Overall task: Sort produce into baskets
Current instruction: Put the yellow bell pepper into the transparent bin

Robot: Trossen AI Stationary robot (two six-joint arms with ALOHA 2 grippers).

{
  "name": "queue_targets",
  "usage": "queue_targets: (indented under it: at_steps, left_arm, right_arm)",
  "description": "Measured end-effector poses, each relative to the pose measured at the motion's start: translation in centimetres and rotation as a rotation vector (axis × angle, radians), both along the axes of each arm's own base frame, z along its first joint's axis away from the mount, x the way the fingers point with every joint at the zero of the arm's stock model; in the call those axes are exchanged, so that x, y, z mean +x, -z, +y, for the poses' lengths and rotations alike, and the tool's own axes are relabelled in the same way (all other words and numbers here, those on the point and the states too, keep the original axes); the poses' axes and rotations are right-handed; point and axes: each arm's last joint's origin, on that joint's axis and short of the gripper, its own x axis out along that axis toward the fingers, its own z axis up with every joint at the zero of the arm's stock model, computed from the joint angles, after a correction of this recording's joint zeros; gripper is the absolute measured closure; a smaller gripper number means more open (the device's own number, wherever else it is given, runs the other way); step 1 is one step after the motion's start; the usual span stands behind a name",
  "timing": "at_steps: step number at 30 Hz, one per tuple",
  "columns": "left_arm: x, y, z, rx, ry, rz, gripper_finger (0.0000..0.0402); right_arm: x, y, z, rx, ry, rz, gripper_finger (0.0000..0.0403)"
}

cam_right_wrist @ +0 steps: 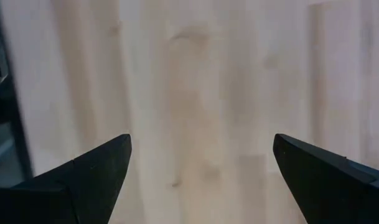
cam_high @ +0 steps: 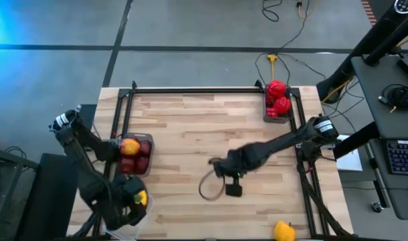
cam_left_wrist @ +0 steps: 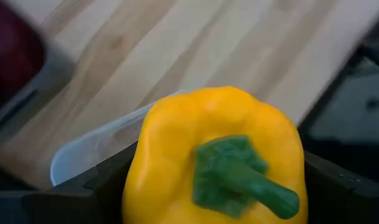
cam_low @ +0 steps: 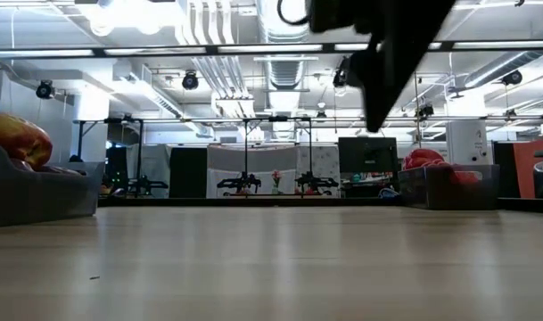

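Note:
My left gripper (cam_high: 138,198) is at the table's near left corner, shut on a yellow pepper (cam_left_wrist: 217,155) with a green stem. It is over the clear tub (cam_left_wrist: 83,149), which also shows in the high view (cam_high: 126,227). A dark grey tray (cam_high: 145,163) at the left edge holds maroon round ones and an orange-red fruit (cam_high: 130,146). A second dark tray (cam_high: 289,115) at the far right holds red peppers (cam_high: 278,98). Another yellow pepper (cam_high: 284,231) lies at the near right edge. My right gripper (cam_high: 215,165) hangs open and empty above mid-table. My left gripper pinches the yellow pepper by its two opposite sides (cam_left_wrist: 136,180) between the two fingers (cam_left_wrist: 102,186). The green stem (cam_left_wrist: 239,177) points back toward the wrist. The pepper is over the clear tub; whether it rests in the tub, I cannot tell.
A black frame (cam_high: 190,90) runs along the table's far, left and right edges. A cable loop (cam_high: 209,187) hangs below my right wrist. Bare wood (cam_high: 190,134) lies between the trays.

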Motion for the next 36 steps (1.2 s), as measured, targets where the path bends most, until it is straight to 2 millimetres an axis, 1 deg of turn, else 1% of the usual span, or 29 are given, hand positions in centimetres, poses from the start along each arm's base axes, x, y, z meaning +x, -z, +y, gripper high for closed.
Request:
queue_targets:
  at_steps: [4,8,11,16,20,25,30,33,36]
  left_arm:
    - [-0.3,2.2,-1.1,0.045,-0.105,0.039,0.0103]
    - [-0.4,4.0,-1.8,0.108,-0.127,0.065,0.0098]
    - [-0.9,5.5,-1.9,0.161,-0.142,0.08,0.0096]
    - [-2.6,7.4,-1.8,0.195,-0.208,0.035,0.0095]
    - [-3.8,8.4,-2.1,0.204,-0.208,-0.004,0.0094]
    - [-4.7,9.5,-2.2,0.237,-0.248,-0.075,0.0088]
    - [-5.0,10.6,-1.7,0.272,-0.29,-0.084,0.0064]
    - [-5.1,10.7,-1.6,0.278,-0.285,-0.076,0.0045]
    - [-5.2,10.7,-1.5,0.279,-0.282,-0.027,0.0028]
  right_arm:
    - [-0.9,0.0,2.8,-0.002,-0.047,0.0,0.0019]
    - [-2.2,-0.2,5.5,0.003,-0.058,0.005,0.0019]
    - [-3.5,-0.7,7.4,0.034,-0.02,0.013,0.0019]
    - [-5.6,-1.8,9.8,0.05,0.125,0.001,0.0019]
    - [-6.6,-2.5,10.7,0.086,0.298,-0.011,0.0019]
    - [-7.3,-3.9,11.7,0.127,0.457,-0.059,0.0019]
    - [-9.0,-4.1,13.8,0.206,0.58,-0.009,0.0019]
    - [-10.4,-4.2,15.3,0.249,0.633,0.021,0.0019]
    - [-11.7,-4.2,16.4,0.273,0.671,0.043,0.0019]
